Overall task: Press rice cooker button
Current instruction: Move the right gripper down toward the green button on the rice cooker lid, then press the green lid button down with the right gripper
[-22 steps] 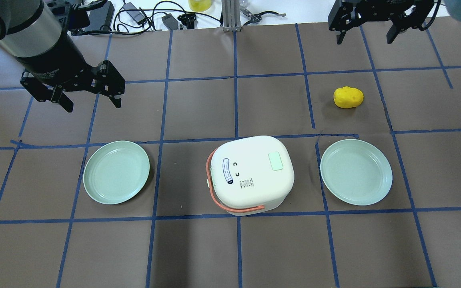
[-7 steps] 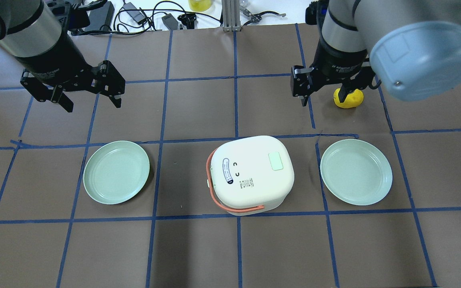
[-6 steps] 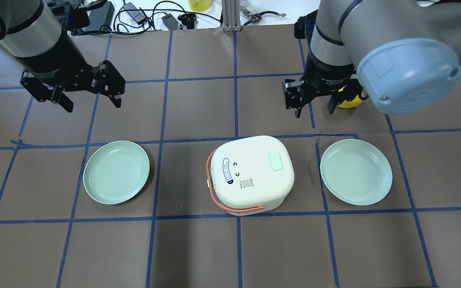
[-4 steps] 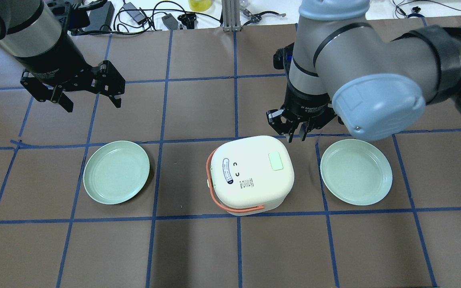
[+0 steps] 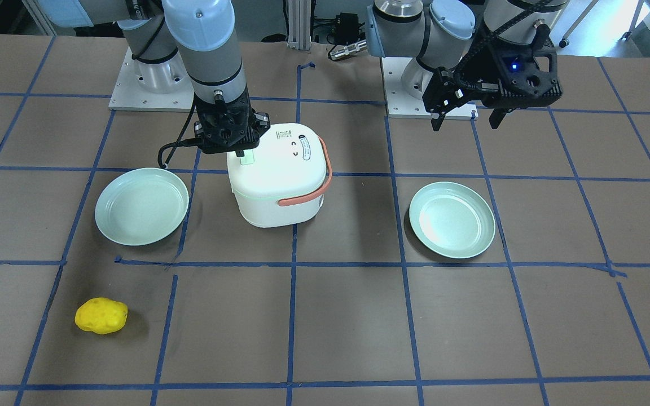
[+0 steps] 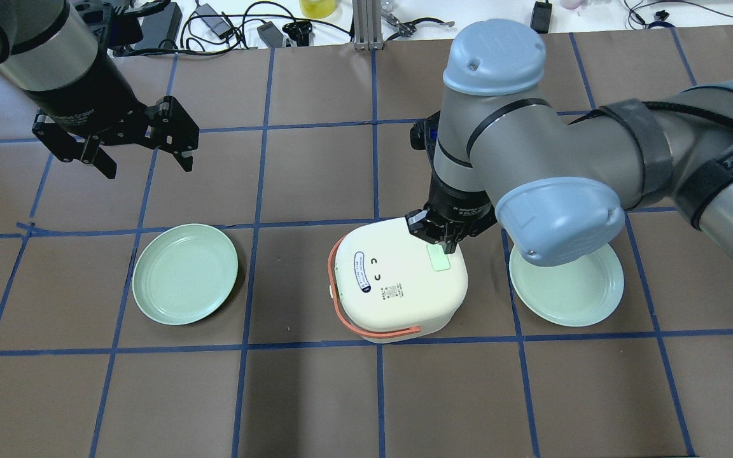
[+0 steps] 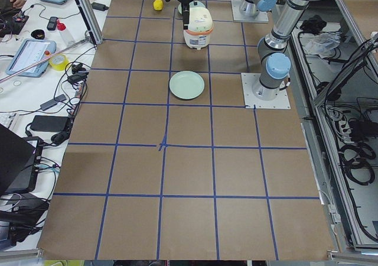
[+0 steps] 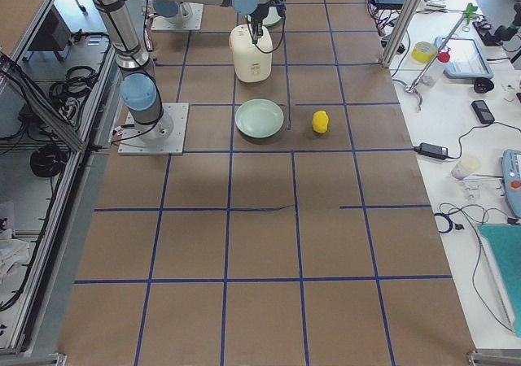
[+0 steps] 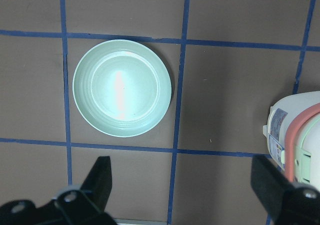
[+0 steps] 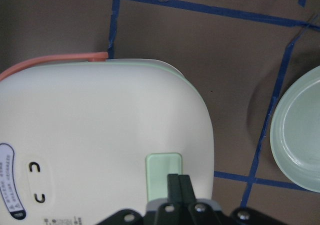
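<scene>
The white rice cooker with an orange handle stands mid-table, also in the front view. Its pale green button sits on the lid's right side. My right gripper is shut and points down, tips on the button's far edge. In the right wrist view the shut fingertips overlap the button. I cannot tell whether it is pushed in. My left gripper is open and empty, high at the far left, away from the cooker.
Two pale green plates lie beside the cooker, one left and one right, partly under my right arm. A yellow potato-like lump lies beyond the right plate. Cables and gear line the table's far edge.
My right arm has swung in from the far right corner to the cooker, its gripper has shut and come down onto the lid's button. The left arm has not moved.
</scene>
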`<state>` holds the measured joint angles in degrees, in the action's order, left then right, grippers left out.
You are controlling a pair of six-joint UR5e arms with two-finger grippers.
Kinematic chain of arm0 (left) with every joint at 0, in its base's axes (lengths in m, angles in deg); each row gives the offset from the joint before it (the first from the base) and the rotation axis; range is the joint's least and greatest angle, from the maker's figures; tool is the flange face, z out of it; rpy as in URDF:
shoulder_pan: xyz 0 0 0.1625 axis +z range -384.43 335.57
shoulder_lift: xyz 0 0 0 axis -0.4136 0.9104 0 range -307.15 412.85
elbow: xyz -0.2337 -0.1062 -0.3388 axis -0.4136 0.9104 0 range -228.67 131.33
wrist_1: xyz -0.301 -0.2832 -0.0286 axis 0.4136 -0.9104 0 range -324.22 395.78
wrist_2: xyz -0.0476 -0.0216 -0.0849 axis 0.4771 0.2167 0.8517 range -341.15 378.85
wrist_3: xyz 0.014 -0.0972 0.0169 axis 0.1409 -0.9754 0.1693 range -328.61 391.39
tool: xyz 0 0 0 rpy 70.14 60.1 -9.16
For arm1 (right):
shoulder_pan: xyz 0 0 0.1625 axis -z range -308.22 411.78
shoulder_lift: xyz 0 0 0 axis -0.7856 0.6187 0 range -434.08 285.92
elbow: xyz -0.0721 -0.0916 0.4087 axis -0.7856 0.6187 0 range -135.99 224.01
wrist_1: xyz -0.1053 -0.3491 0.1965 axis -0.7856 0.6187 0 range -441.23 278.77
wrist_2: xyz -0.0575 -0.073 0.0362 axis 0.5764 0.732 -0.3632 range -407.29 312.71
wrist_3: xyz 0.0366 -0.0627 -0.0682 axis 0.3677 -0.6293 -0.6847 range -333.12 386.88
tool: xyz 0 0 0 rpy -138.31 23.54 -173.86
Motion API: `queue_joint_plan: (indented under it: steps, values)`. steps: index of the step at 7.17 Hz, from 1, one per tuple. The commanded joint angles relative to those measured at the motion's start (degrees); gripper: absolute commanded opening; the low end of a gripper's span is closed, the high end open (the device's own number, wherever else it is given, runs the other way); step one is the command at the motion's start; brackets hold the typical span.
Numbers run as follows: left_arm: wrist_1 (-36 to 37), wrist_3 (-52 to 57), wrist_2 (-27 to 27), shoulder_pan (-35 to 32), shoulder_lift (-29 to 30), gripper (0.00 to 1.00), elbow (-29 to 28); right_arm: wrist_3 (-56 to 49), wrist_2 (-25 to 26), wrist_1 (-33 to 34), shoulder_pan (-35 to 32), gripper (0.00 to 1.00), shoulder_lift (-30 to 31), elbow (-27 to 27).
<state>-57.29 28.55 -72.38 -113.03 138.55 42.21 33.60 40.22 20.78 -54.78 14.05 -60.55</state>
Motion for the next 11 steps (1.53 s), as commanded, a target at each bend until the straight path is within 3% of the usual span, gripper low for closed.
queue_joint_plan:
  steps: [1, 6, 7, 9, 11]
  values:
    - [0.00, -0.06, 0.00, 0.00, 0.00, 1.00, 0.00, 0.84, 0.02, 1.70, -0.58, 0.00, -0.32, -0.90]
    - [0.00, 0.03, 0.00, 0.00, 0.00, 1.00, 0.00, 0.84, 0.11, 2.40, -0.76, 0.00, -0.32, -1.87]
    - [0.00, 0.03, 0.00, 0.00, 0.00, 1.00, 0.00, 0.75, 1.15, 2.40, -0.76, 0.98, -0.32, -1.26]
    - [0.00, 0.03, 0.00, 0.00, 0.00, 1.00, 0.00, 0.31, 3.78, 1.09, -0.32, 1.00, 0.12, 2.06]
    - [0.00, 0.03, 0.00, 0.00, 0.00, 1.00, 0.00, 0.05, 4.68, -3.20, 1.69, 1.00, -0.32, 9.09]
